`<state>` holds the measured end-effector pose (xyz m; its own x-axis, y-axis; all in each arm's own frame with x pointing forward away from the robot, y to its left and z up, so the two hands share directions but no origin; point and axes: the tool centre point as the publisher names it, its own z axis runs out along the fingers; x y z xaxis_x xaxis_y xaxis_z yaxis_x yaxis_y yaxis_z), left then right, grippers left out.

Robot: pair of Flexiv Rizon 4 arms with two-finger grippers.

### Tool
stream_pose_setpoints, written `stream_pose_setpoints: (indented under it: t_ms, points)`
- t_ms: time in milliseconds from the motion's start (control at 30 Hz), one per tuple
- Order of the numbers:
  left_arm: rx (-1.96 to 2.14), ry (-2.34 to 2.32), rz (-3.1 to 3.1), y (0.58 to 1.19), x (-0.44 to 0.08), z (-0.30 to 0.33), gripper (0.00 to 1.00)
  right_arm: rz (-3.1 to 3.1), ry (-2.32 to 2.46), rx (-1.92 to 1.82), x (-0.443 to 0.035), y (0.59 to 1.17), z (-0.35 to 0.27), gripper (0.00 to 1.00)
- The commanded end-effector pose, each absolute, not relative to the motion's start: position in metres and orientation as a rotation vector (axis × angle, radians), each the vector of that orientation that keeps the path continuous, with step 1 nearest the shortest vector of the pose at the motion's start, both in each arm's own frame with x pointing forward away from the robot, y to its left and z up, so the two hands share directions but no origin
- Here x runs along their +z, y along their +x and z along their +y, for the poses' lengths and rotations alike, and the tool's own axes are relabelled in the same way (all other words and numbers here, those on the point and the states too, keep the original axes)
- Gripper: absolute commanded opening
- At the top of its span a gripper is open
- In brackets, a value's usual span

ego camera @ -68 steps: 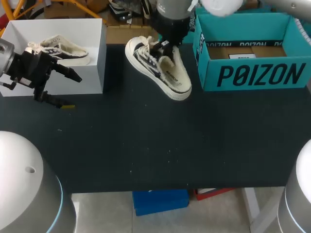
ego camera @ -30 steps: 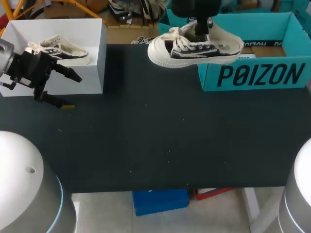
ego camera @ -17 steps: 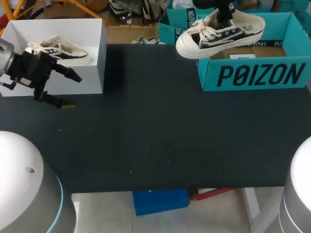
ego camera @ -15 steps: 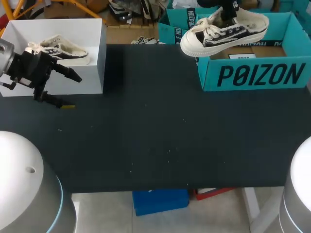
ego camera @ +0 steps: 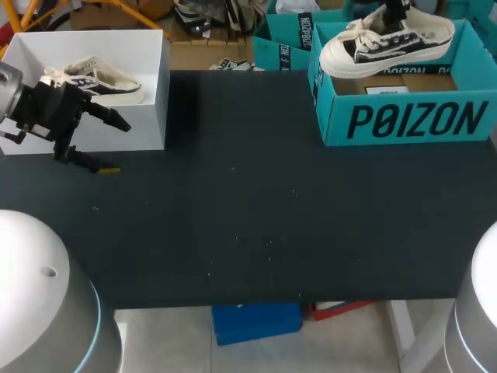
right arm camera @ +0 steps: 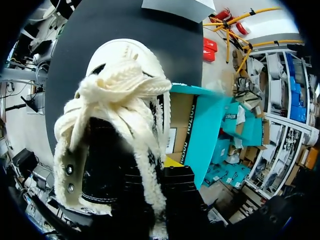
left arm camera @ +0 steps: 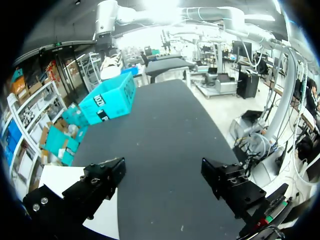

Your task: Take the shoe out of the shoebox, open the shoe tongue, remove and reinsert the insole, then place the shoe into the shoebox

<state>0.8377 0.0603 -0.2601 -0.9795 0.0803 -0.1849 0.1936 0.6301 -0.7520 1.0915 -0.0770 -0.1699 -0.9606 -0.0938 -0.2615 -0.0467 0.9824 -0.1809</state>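
Observation:
A cream and black canvas shoe hangs level over the open teal shoebox at the back right, toe pointing left. My right gripper comes down from above and is shut on it at the collar. In the right wrist view the shoe fills the space ahead of the fingers, with the teal shoebox underneath. My left gripper stands open with nothing in it at the table's left, in front of the white box. In the left wrist view its fingers are wide apart over the dark tabletop.
The white box holds a second cream shoe. Another teal box stands behind the table's back edge. The black tabletop stretches between the two boxes. Far ahead of the left gripper, the teal shoebox shows.
The right arm has carried the shoe to the right and back, from over the table's back edge to above the teal shoebox. The left arm has stayed still.

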Motion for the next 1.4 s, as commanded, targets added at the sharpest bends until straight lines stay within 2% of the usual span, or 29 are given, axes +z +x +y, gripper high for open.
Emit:
stream_pose_setpoints:
  t_ms: [33,567,1400]
  points:
    - [-1.272,0.229,2.712,0.837,-0.261,0.060,1.00,2.871,-0.084,-0.232,-0.192,1.110,-0.085,0.00]
    - [-1.272,0.229,2.712,0.837,-0.261,0.060,1.00,2.924,0.023,-0.246,-0.252,1.141,-0.127,0.00]
    - [-1.272,0.229,2.712,0.837,-0.261,0.060,1.00,2.992,0.063,-0.198,-0.339,1.132,-0.152,0.00]
